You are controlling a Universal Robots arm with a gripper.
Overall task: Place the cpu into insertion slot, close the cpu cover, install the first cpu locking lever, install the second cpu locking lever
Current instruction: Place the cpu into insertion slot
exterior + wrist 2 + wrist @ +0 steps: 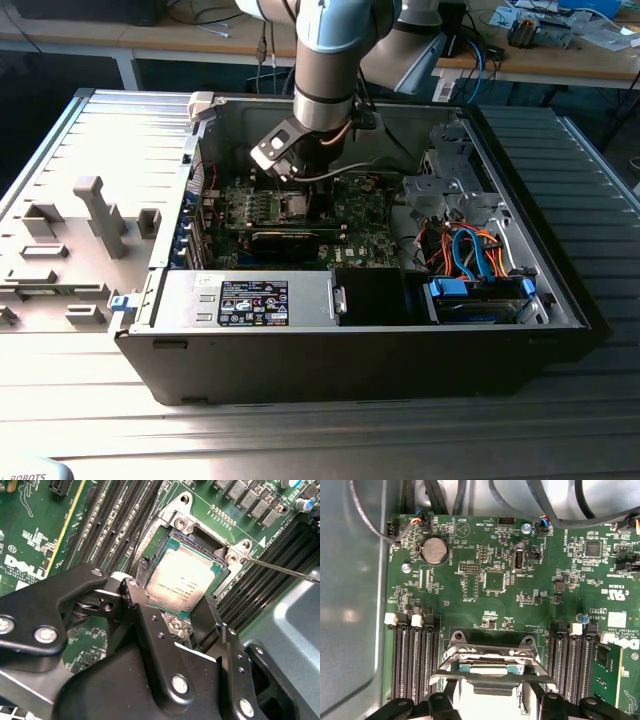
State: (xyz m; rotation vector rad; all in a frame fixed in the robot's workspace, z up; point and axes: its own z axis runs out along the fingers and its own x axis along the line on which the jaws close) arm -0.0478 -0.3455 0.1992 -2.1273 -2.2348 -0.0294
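Note:
The cpu [184, 580], a silver-grey square chip with a green edge, lies inside the insertion slot [181, 524], whose silver rim frames it on the green board. My gripper [175, 594] reaches down over it, and its black fingers [141, 587] are at two opposite sides of the raised cpu cover. In the first wrist view the gripper [492, 702] straddles the insertion slot [490, 651]. In the exterior view the gripper [305, 203] is low inside the computer case. The chip's face is bare, and the cpu cover stands open between the fingers. A thin locking lever [280, 571] juts free from the socket's corner.
Long black memory slots [415, 665] flank the socket on both sides. A grey drive cage [450, 180] and orange and blue cables [470, 255] fill the case on the exterior view's right. The power supply [250, 300] lines the front wall.

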